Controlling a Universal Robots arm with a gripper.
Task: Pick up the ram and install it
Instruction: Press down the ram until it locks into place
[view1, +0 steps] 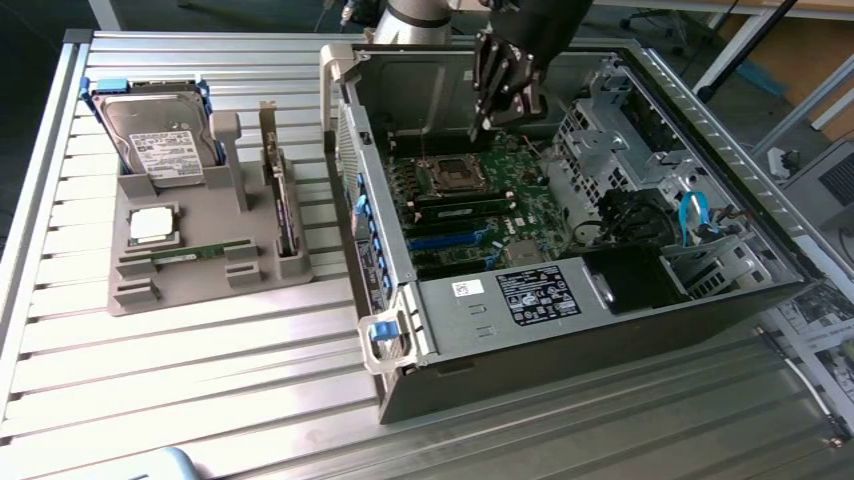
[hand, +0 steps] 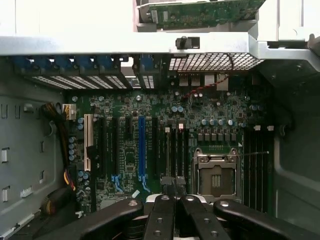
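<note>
A ram stick (view1: 187, 253), slim and green, lies in the grey parts holder (view1: 200, 290) at the exterior view's left. My gripper (view1: 475, 135) hangs inside the open computer case (view1: 441, 350), above the motherboard (view1: 514, 215). Its fingers are shut and I see nothing between them. In the wrist view the gripper (hand: 173, 184) hovers over the end of the memory slots (hand: 177, 150), beside the CPU socket (hand: 216, 176). Those slots by the CPU socket (view1: 447, 175) look dark and empty.
The holder also carries a hard drive (view1: 158, 140), a square silver processor (view1: 151, 224) and an upright dark expansion card (view1: 279, 195). Drive cages (view1: 627, 160) and blue cables (view1: 691, 215) fill the case's right. Case walls rise around the board.
</note>
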